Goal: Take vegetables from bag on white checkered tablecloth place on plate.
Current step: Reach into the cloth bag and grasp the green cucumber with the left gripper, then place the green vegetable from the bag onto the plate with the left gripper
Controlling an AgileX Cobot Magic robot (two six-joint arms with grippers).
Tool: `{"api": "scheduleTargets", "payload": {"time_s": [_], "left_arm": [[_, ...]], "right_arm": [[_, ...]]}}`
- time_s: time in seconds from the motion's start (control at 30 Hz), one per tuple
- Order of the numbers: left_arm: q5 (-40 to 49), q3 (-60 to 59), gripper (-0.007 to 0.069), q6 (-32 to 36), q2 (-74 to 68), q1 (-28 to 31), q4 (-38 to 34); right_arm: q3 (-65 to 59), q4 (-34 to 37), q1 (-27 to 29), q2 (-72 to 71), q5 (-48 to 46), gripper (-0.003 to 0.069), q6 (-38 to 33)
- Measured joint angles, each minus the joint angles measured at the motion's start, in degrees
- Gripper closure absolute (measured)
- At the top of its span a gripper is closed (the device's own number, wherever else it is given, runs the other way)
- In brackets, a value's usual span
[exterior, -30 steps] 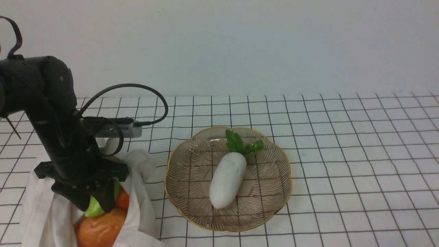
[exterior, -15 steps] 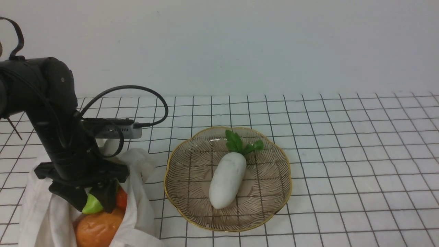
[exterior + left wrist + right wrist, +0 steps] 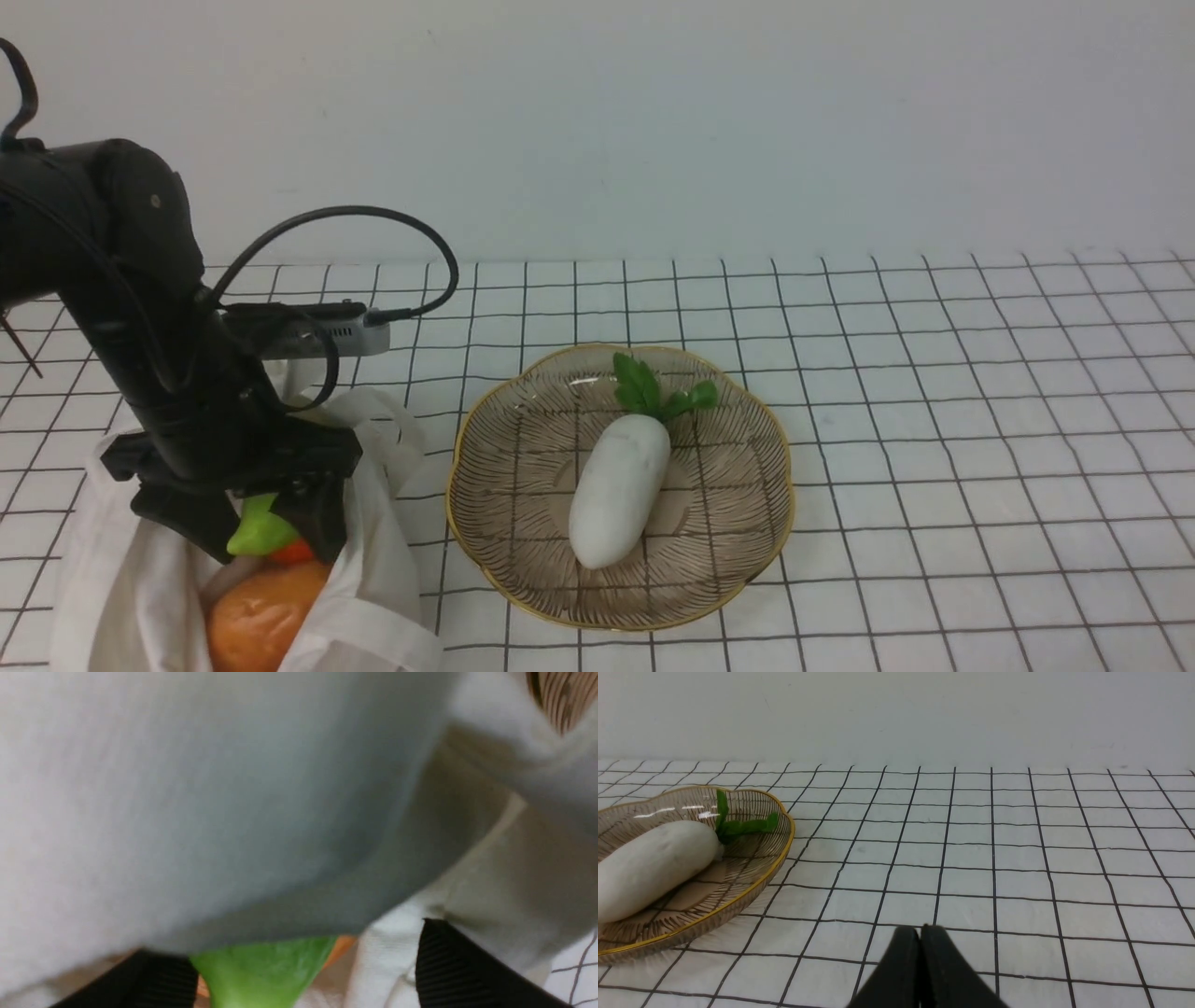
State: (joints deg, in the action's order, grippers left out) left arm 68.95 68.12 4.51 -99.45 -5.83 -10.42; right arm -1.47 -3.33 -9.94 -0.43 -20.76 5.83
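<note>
Left hand (image 3: 269,543) apart around green vegetable (image 3: 254,534) in bag (image 3: 373,607); right hand (image 3: 920,933) together

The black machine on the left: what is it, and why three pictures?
It is one of a robot's two arms. One picture looks forward from between the arms; the other two come from a camera on each wrist. On the checkered tablecloth lie a cloth bag and a plate with a white radish on it. The left gripper, that arm's two-fingered hand, reaches into the bag, fingers wide open on either side of a green vegetable, not clamping it. An orange item lies beneath. The right gripper is shut and empty, over bare cloth.
</note>
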Motion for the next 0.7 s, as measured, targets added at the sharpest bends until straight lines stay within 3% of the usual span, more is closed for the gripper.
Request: {"api": "scheduleTargets", "payload": {"time_s": [0.07,0.2,0.27,0.3,0.33,0.6,0.7], "left_arm": [[0.00,0.00,0.0076,0.00,0.00,0.00,0.32],[0.00,0.00,0.0174,0.00,0.00,0.00,1.76],[0.00,0.00,0.0248,-0.20,0.00,0.00,2.63],[0.00,0.00,0.0344,-0.78,0.00,0.00,3.79],[0.00,0.00,0.0372,-0.96,0.00,0.00,4.40],[0.12,1.25,0.0367,-1.29,0.48,0.00,5.24],[0.33,1.36,0.0367,0.60,2.22,0.28,9.06]], "right_arm": [[0.00,0.00,0.00,0.00,0.00,0.0673,0.13],[0.00,0.00,0.00,0.00,0.00,0.0673,0.13],[0.00,0.00,0.00,0.00,0.00,0.0673,0.13],[0.00,0.00,0.00,0.00,0.00,0.0673,0.13],[0.00,0.00,0.00,0.00,0.00,0.0673,0.13],[0.00,0.00,0.00,0.00,0.00,0.0673,0.13],[0.00,0.00,0.00,0.00,0.00,0.0673,0.13]]}}
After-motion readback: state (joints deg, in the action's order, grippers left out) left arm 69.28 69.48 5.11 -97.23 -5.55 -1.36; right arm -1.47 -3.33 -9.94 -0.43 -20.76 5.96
